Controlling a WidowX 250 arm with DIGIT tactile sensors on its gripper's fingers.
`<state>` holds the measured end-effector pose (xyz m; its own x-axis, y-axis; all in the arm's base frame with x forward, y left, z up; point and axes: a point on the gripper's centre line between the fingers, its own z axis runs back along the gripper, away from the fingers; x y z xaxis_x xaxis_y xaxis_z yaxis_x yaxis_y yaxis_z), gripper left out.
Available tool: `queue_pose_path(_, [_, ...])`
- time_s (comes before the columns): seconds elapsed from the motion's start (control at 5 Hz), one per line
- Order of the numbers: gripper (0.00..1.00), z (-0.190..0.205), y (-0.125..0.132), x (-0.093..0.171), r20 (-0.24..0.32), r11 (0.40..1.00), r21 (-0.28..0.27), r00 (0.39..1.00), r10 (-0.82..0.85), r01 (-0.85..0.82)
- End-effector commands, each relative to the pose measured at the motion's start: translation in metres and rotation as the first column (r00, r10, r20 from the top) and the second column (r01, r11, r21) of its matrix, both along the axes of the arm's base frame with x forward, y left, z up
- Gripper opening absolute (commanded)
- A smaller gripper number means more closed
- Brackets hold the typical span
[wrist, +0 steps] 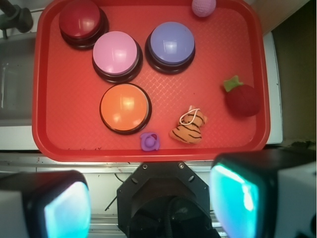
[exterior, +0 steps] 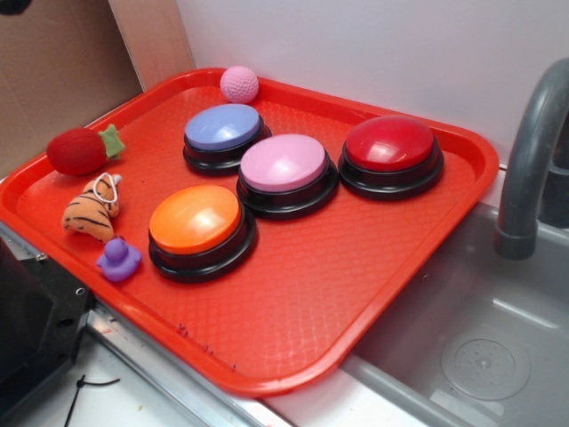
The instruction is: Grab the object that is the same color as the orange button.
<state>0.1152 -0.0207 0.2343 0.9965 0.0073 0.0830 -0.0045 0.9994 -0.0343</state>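
Fingers stand wide apart and empty, hanging high above the near edge of the red tray. On the tray, the striped orange plush lies between the red plush and the purple duck, near the orange button but apart from it

It looked like a toy kitchen; a grey sink with a tap sat beside a red tray; cardboard stood behind.
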Motion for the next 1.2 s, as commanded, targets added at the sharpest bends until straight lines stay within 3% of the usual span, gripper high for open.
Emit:
queue_pose_path(0.0, [1.00, 0.000, 0.000, 0.000, 0.000, 1.000, 0.000, 1.000, 0.000, 0.000])
queue_pose_path(0.2, [1.00, -0.021, 0.017, 0.005, -0.006, 0.994, -0.029, 0.995, 0.101, -0.101])
queue_pose_path(0.4, [1.00, -0.043, 0.031, 0.006, 0.029, 0.977, -0.070, 0.978, 0.205, -0.203])
queue_pose_path(1.0, [1.00, -0.130, 0.064, 0.010, 0.070, 0.897, 0.002, 0.895, 0.440, -0.442])
